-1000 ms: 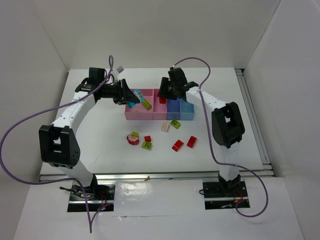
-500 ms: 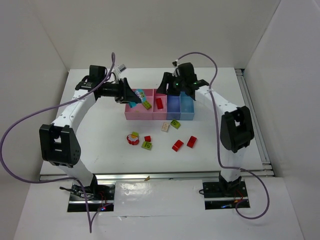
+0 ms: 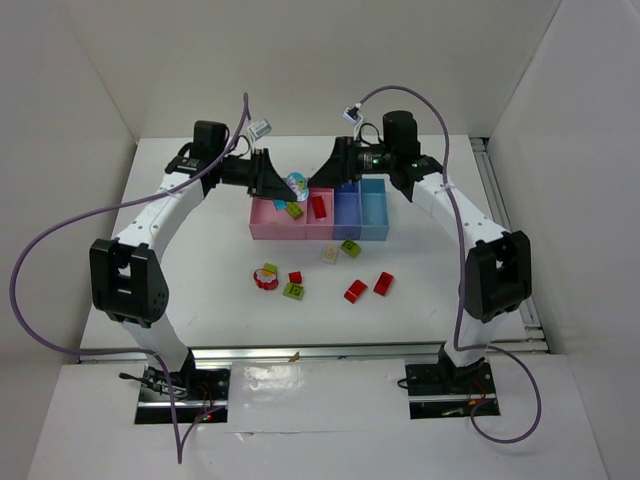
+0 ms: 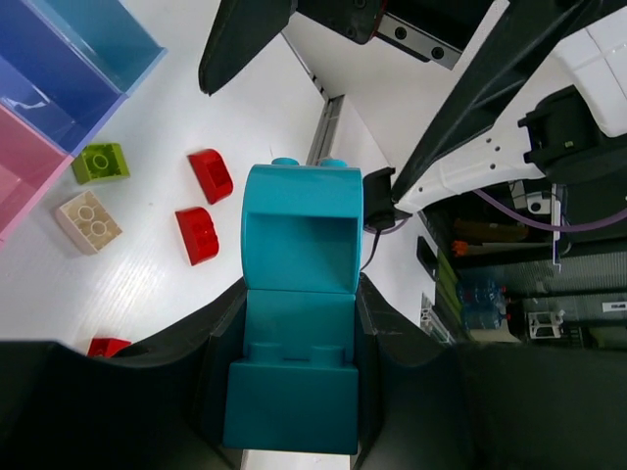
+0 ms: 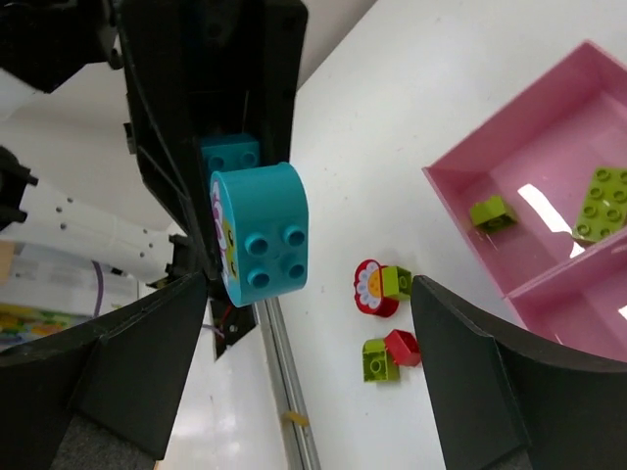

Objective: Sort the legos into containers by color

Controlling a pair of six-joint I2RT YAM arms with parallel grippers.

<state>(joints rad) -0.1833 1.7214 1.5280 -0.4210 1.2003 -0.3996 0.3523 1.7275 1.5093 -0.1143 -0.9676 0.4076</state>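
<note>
The white table carries everything. Two arms rise from its near edge, each bent at the elbow and reaching inward, so the wrists face each other over the far side of the bins. A lavender cable loops off each arm.

The containers are four joined, open-topped bins of glossy plastic in a row: a wide pink bin, a narrow pink bin, a blue bin and a cyan bin.

The left pincer lies level and pointing right, above the wide pink bin's far edge. It is clamped on a cyan brick with a rounded top, four studs and a printed face; a second studded cyan piece seems to be joined behind it. The right pincer points left at that brick, its fingers spread wide and holding nothing.

Two lime green pieces lie in the wide pink bin, one a flat studded plate. One red brick lies in the narrow pink bin.

Loose on the table in front of the bins are:
- three red bricks
- three green bricks, one resting on the round red-white piece
- one cream brick
</note>
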